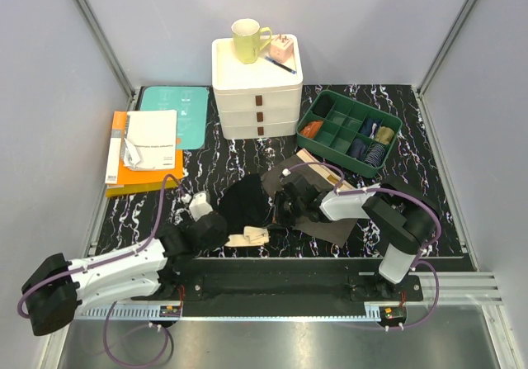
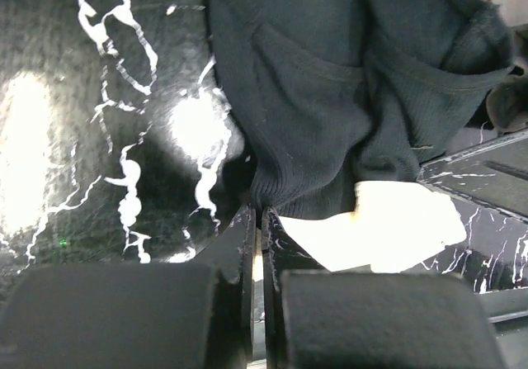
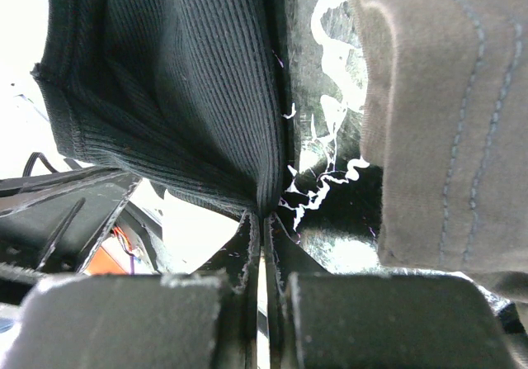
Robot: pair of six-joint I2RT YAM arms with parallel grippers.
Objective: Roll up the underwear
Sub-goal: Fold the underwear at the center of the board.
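The black underwear lies bunched at the table's front centre, its beige waistband toward the near edge. My left gripper is shut on its left edge; in the left wrist view the black cloth runs into the closed fingertips. My right gripper is shut on its right edge; in the right wrist view the ribbed black cloth is pinched between the tips. The olive-brown underwear lies flat under my right arm and shows in the right wrist view.
A white drawer unit with a green mug stands at the back. A green divided tray with rolled items stands back right. Books and papers lie at the left.
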